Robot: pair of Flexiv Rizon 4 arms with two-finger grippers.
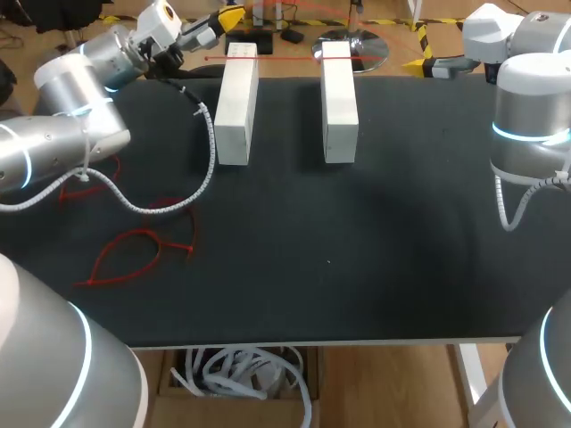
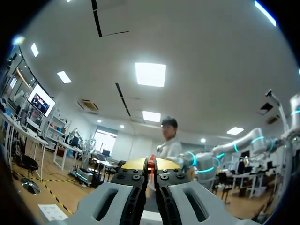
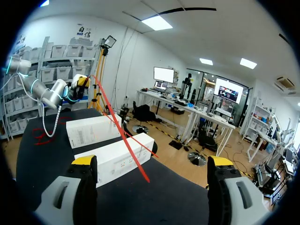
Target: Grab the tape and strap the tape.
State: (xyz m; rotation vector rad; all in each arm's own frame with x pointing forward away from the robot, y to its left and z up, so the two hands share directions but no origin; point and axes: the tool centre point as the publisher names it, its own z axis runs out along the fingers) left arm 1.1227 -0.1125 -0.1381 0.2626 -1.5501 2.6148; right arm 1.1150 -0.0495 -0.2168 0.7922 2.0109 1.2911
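A thin red tape [image 1: 285, 58] runs straight across the far ends of two white boxes [image 1: 236, 102] [image 1: 339, 102] lying side by side on the black table [image 1: 357, 259]. At the far left corner my left gripper [image 1: 227, 18] is shut on one end of a second tape; a red strip [image 2: 151, 164] shows pinched between its yellow tips. In the right wrist view this second tape [image 3: 123, 133] slants from my left gripper [image 3: 86, 83] over both boxes [image 3: 93, 131] [image 3: 117, 161]. It ends loose short of the wide-open fingers of my right gripper [image 3: 152, 164], which touch nothing.
Loose red tape loops [image 1: 134, 254] [image 1: 89, 183] lie on the table's left side, beside my left arm's white cable [image 1: 192, 192]. My right arm [image 1: 526, 116] stands at the far right edge.
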